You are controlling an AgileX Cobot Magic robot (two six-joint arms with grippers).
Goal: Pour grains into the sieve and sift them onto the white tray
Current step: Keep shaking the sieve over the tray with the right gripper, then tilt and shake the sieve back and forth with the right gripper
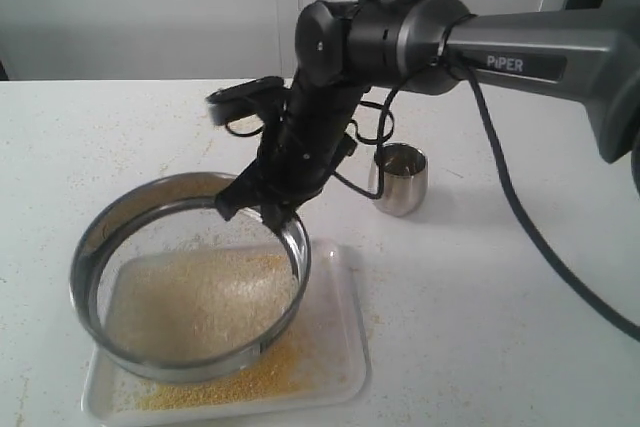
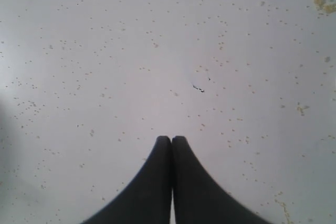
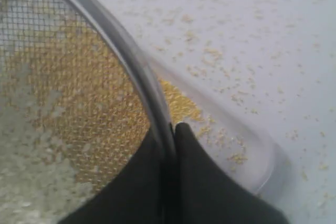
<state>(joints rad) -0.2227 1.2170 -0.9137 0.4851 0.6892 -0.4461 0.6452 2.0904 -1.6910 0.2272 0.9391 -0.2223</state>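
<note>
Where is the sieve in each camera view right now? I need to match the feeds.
Exterior view: sieve lower left, over the white tray, its far right rim pinched by the right tool.
Left wrist view: not in it; only crumb-strewn table.
Right wrist view: sieve rim runs into the right tool, mesh on one side.
Shared landmark: white tray corner beside that rim.

One sieve (image 1: 185, 367), one white tray (image 1: 345, 352) and one steel cup (image 1: 400, 179) are counted, the cup near the right end effector (image 1: 268, 212). With the left end effector (image 2: 171, 139), two are counted. The grains (image 1: 200, 302) cannot be counted.
</note>
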